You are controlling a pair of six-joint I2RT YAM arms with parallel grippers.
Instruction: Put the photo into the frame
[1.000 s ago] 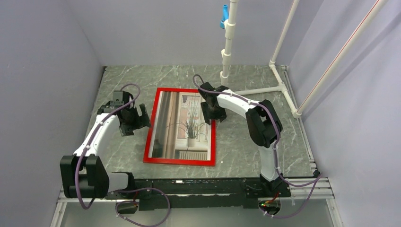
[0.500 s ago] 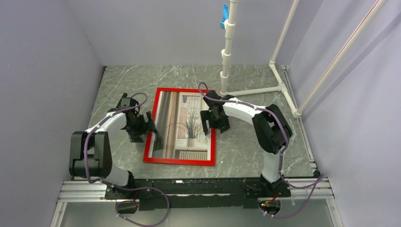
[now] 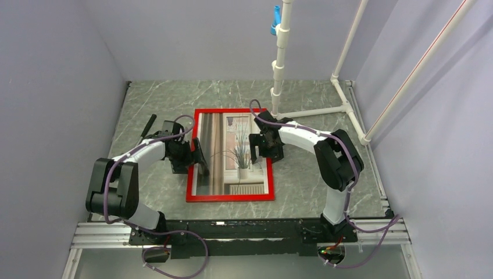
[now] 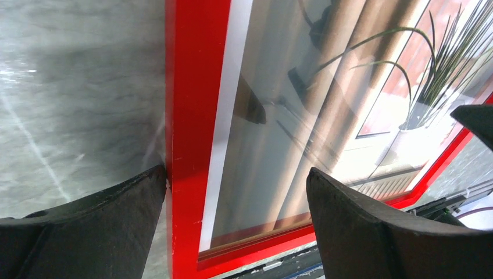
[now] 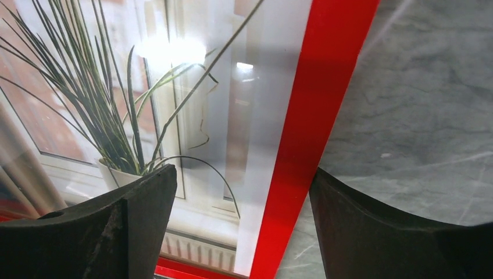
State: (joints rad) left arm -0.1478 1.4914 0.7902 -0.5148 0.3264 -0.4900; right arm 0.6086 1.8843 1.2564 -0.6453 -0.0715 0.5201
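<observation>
Left claw (image 4: 237, 177) and right claw (image 5: 243, 174) gape astride opposite rails of the red frame (image 3: 229, 197), glossy photo (image 3: 232, 148) inside.

- No legible text, brand, number or sign in any view.
- photo (image 3: 229, 174): picture only, no lettering visible.
- frame (image 3: 229, 198): plain red, no marking visible.

The red frame (image 3: 230, 197) lies flat on the marble table (image 3: 314, 168), the plant photo (image 3: 232, 154) inside it. The left gripper (image 3: 195, 160) and right gripper (image 3: 261, 152) sit over its long sides.
</observation>
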